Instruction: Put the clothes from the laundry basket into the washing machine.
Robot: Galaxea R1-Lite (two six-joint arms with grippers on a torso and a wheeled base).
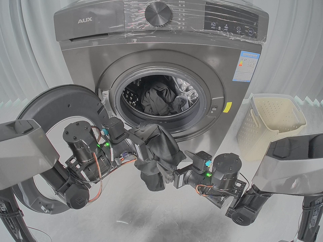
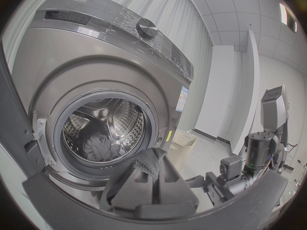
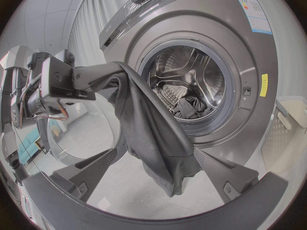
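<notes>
1. Head view first: the left gripper (image 1: 144, 142) is pinched tight on the top of a dark garment (image 1: 165, 150). The garment hangs in the air just in front of the washing machine (image 1: 84, 61), below the lip of the drum (image 1: 190, 88).
2. The right gripper (image 3: 155, 155) is spread wide. The hanging cloth drapes between its fingers and brushes one of them, so it isn't gripping anything.
3. The door (image 1: 57, 105) is swung fully open on the robot's left, and a pile of dark clothes (image 1: 158, 99) already sits in the drum. The laundry basket (image 1: 250, 131) stands just beside the machine on the right and looks empty from here, so I reckon this is the last piece.
4. To do it well, I'd lift the garment above the lip before pushing forward. The tail hangs low and would likely snag on the rubber seal (image 2: 59, 134) or trail outside.
5. My guess is the right gripper could scoop up the loose bottom end and feed it in first.
6. Let go only once the cloth is well past the opening, deep enough that nothing lies over the seal.
7. Watch that the left arm doesn't bump the door on the way in, since they're close.
</notes>
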